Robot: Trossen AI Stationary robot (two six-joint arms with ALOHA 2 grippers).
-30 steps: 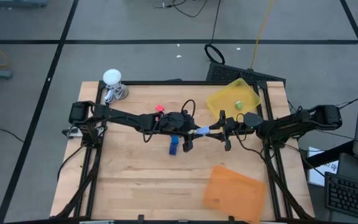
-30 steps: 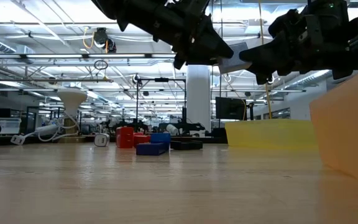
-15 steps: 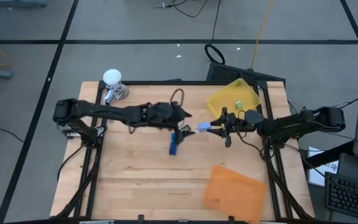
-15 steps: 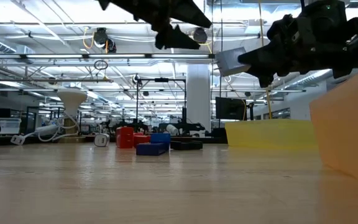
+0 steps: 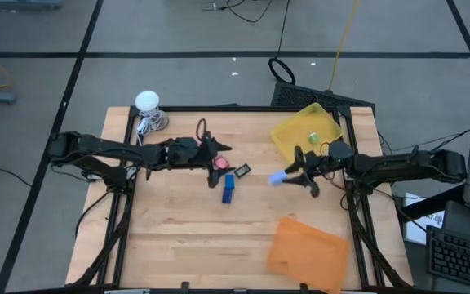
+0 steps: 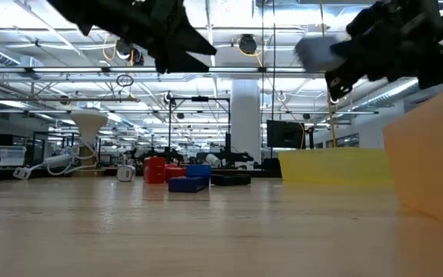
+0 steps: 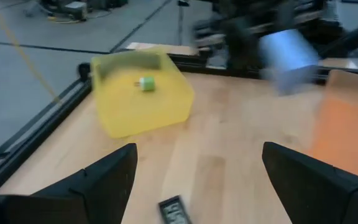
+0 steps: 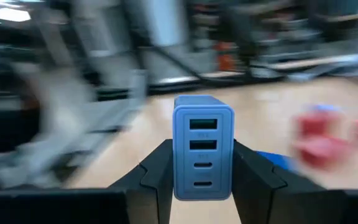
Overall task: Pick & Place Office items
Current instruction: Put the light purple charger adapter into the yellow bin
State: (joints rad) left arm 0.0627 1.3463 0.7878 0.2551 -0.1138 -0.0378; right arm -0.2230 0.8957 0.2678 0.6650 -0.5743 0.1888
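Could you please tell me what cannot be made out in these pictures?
- The red pieces: blurred in the right wrist view; shape unreadable.
- The small green object in the yellow tray: too small in the high view to identify.
- The orange tray: cut off by the low view's edge.
- The light blue charger in the right gripper: its lower end is hidden between the fingers.

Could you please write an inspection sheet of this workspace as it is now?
Surface: wooden table, mostly bare.
Job's things: light blue charger block in the right gripper; dark blue block, red piece and black piece on the table.
Clutter: yellow tray holding a small green object; orange tray.
Grippers: left gripper open, empty; right shut.
Cables: white round object with cord.
Surroundings: grey floor, cables.
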